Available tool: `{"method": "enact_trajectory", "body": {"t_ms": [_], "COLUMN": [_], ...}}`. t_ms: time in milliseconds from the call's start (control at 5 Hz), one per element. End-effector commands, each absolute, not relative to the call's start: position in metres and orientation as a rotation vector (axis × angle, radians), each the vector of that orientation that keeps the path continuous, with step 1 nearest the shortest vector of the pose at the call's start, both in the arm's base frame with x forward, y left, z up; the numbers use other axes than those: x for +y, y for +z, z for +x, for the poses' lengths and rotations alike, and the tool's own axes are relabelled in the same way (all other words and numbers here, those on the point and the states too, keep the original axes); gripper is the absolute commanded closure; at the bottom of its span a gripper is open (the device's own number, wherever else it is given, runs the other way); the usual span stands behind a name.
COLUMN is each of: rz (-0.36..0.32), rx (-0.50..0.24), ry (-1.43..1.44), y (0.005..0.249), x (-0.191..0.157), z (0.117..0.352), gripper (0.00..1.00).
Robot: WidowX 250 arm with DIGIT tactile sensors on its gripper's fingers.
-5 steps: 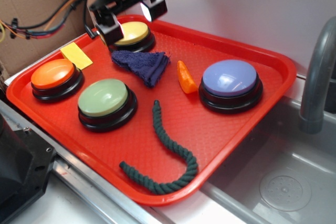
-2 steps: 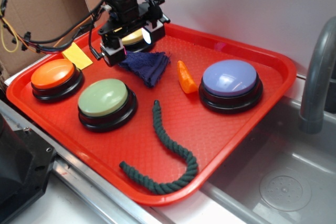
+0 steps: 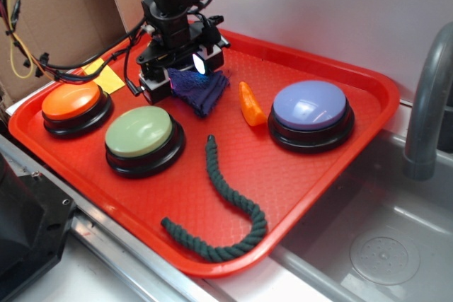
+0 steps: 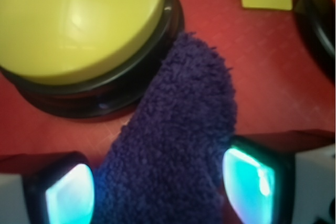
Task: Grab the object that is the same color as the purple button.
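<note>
Gripper [image 3: 182, 76] has dropped lower – fingers [image 4: 71, 195] spread wide astride the purple rag [image 4: 178, 145], not yet squeezing.

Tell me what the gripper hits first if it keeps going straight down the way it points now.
Most likely the purple terry cloth rag: the gripper points down at the red tray and the rag already lies between its open fingers. Below that is the tray floor. How much gap remains is unclear.
</note>
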State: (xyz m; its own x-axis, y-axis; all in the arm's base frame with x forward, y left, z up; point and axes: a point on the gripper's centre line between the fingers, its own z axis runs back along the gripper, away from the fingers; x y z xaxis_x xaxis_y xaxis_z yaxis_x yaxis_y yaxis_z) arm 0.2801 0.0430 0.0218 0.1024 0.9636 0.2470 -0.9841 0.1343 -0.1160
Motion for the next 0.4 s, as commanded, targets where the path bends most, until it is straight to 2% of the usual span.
{"method": "enact_trajectory", "body": {"t_ms": [0, 200], "rz": [-0.020, -0.055], "rx": [-0.299, -0.287], "ry": [1.504, 1.479], "y": [0.0242, 0.0240], "x": [0.0700, 0.0705], "z": [0.2775, 0.2789], "gripper": [0.00, 0.78]}}
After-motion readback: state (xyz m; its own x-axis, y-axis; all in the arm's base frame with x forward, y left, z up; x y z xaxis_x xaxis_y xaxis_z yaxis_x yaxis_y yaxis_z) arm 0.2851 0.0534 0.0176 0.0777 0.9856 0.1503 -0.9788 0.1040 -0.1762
